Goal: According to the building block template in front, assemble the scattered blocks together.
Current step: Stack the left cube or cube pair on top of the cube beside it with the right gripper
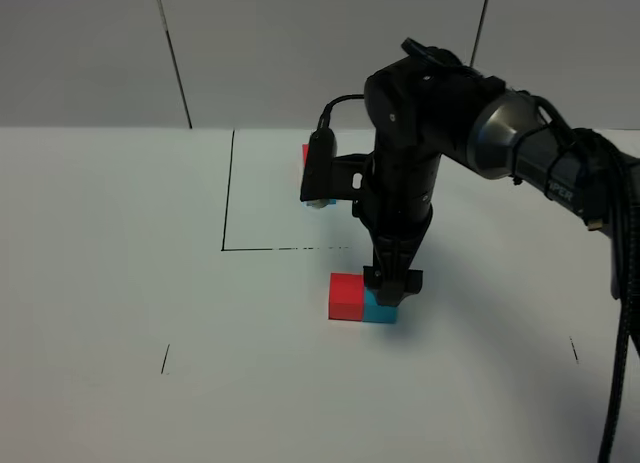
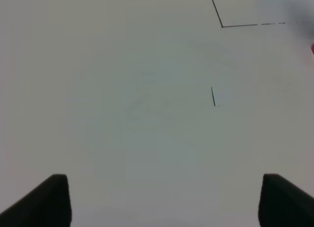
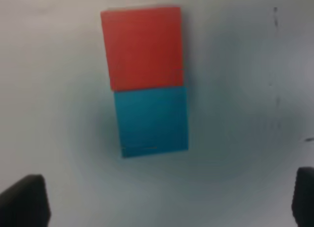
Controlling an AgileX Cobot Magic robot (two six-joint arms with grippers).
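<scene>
My right pincer [image 1: 392,283] hung low over the scattered blocks, its jaws spread wide and pinching nothing. In the right wrist view both fingers [image 3: 24,200] stood well out to either side, clear of the cubes. The red cube [image 1: 346,295] and the cyan cube [image 1: 381,309] lay flat on the desk [image 1: 120,283], just in front of the black outline [image 1: 228,193], pressed face to face as one short bar. From the wrist the cyan one looked shifted a shade sideways against the red, though that may have been only the slant of the view.

The building block template [image 1: 305,154] sat farther back, inside the outline. My own arm [image 1: 440,113] and its camera [image 1: 320,168] hid nearly all of it; only a red edge and a speck of cyan showed. So I could not check the order or the alignment against it.

My left pincer [image 2: 167,200] was spread too, holding nothing, over bare desk well away from the work.

I judged the joining itself as good as done. What was left seemed small: lift that arm clear, and perhaps nudge the pair square if the offset proved real.
</scene>
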